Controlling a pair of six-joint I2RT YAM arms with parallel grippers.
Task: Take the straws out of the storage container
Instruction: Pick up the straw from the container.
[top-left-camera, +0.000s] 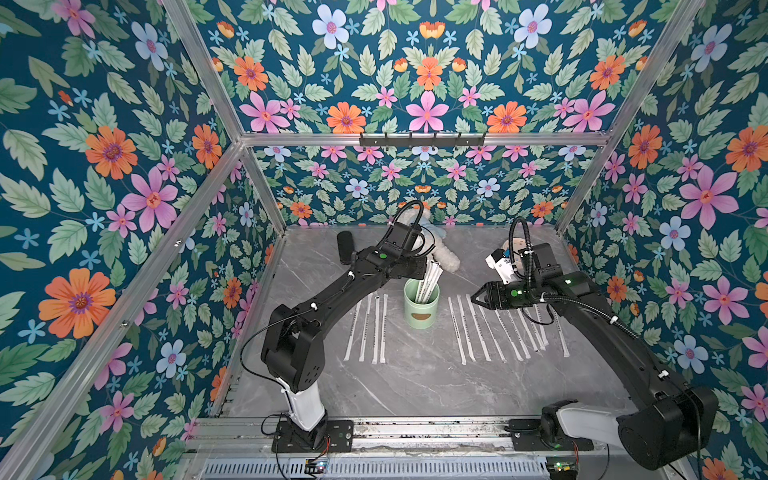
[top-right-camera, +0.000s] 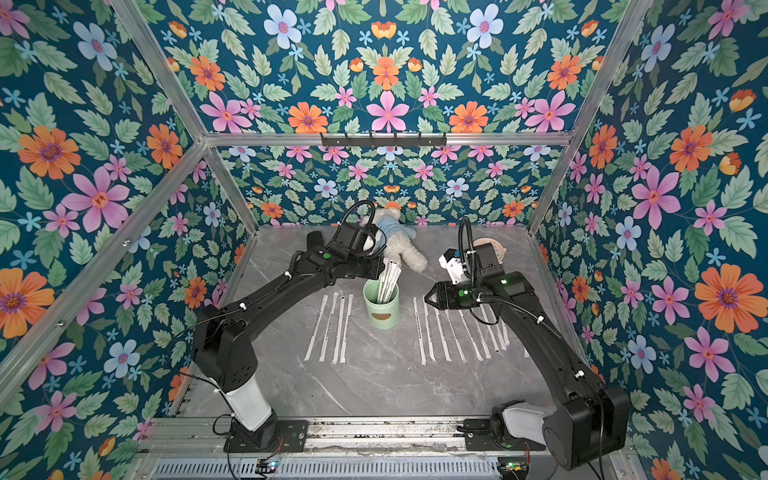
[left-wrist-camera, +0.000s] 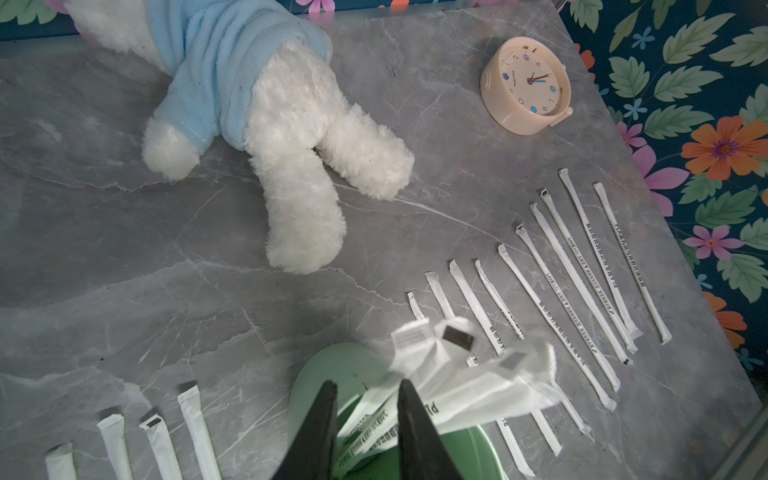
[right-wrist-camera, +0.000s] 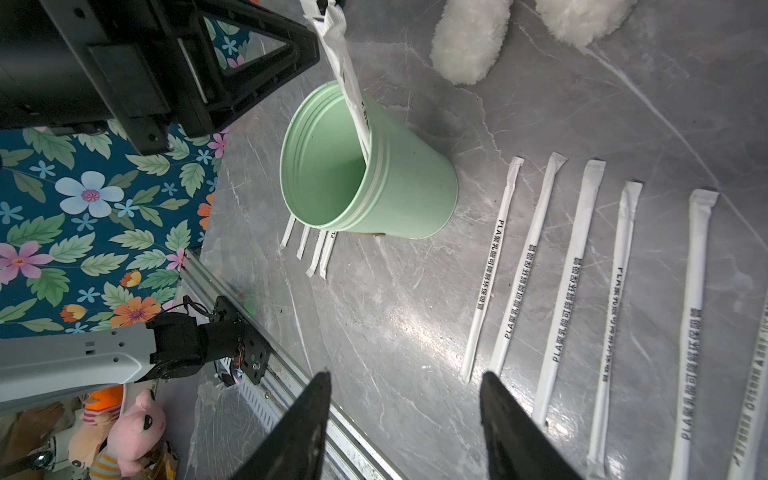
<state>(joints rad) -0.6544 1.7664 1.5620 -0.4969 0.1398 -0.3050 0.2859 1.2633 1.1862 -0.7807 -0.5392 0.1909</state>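
While the L gripper hovers at the storage container rim w/ jaws narrowly apart, gripping nothing, a few straws lean inside it; others lie in rows either side on the table. R gripper gapes wide, empty, above the right row.

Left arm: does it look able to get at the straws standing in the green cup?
Probably yes: the left gripper hangs over the storage container, fingers either side of the leaning straws, with nothing blocking them.

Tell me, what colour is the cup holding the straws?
The cup is mint green. The right wrist view shows it best.
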